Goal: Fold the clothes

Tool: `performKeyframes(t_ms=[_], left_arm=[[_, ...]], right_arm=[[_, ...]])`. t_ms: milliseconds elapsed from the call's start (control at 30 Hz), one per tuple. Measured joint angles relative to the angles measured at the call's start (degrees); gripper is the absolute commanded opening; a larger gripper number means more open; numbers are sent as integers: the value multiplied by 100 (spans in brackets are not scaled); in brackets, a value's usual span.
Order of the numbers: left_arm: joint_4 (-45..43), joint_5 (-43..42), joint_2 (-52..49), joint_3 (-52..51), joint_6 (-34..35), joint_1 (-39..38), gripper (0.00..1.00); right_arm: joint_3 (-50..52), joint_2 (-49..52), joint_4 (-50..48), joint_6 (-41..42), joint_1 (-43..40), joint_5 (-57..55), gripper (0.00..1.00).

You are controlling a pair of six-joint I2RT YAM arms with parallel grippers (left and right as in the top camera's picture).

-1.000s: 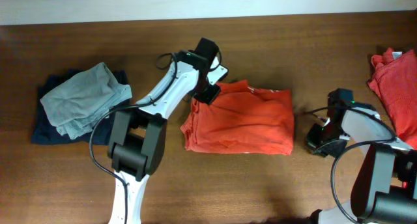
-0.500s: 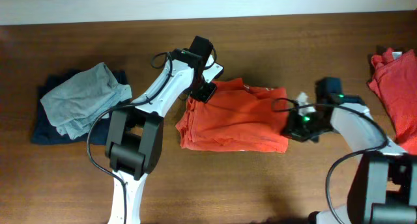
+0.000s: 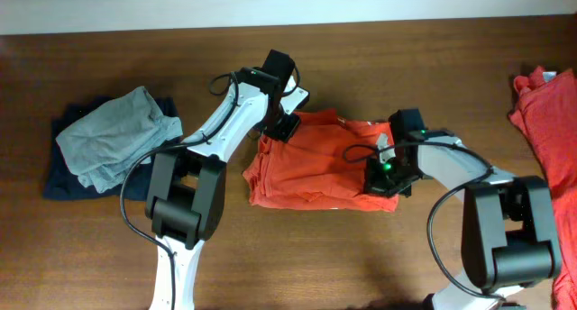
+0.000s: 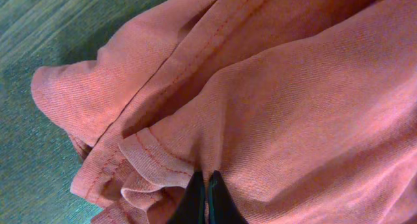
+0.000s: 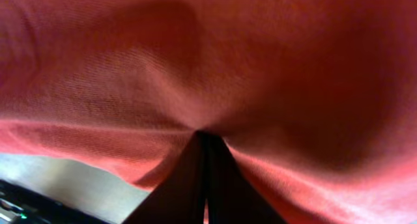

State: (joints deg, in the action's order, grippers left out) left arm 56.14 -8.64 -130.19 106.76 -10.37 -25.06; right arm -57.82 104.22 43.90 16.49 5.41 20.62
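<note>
Pinching T-shirt (image 4: 293,87), wrist-visible: left end effector (image 4: 206,196)

No text, number or sign is legible on the orange T-shirt (image 3: 315,166) or elsewhere.

A red-orange cotton T-shirt (image 3: 325,161) lies folded into a rumpled rectangle (stitched hems bunched at its left) in the middle of the brown wooden table (image 3: 406,58); a second red-orange shirt (image 3: 545,121) lies crumpled at the table's right edge.
</note>
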Motion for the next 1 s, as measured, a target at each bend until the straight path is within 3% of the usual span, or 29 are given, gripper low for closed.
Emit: performKeyframes(t_ms=[200, 433, 467, 500, 633, 867, 1000], left_arm=[[-11, -87, 0, 0, 15, 2, 1], [-138, -160, 0, 0, 35, 22, 1], [-131, -175, 0, 0, 35, 31, 6], [-94, -188, 0, 4, 37, 39, 23], [658, -125, -33, 376, 138, 109, 32], [2271, -35, -37, 1810, 468, 219, 31], [3200, 9, -26, 2702, 852, 214, 31]], right_arm=[[-177, 31, 861, 684, 90, -1054, 4], [-201, 20, 962, 929, 140, -1550, 4], [-201, 20, 957, 918, 140, -1554, 4], [-201, 20, 953, 918, 140, -1554, 4], [-201, -2, 953, 855, 138, -1585, 4], [-199, -229, 1012, 479, 90, -1427, 5], [-264, -1029, 1086, 413, 90, -1263, 29]])
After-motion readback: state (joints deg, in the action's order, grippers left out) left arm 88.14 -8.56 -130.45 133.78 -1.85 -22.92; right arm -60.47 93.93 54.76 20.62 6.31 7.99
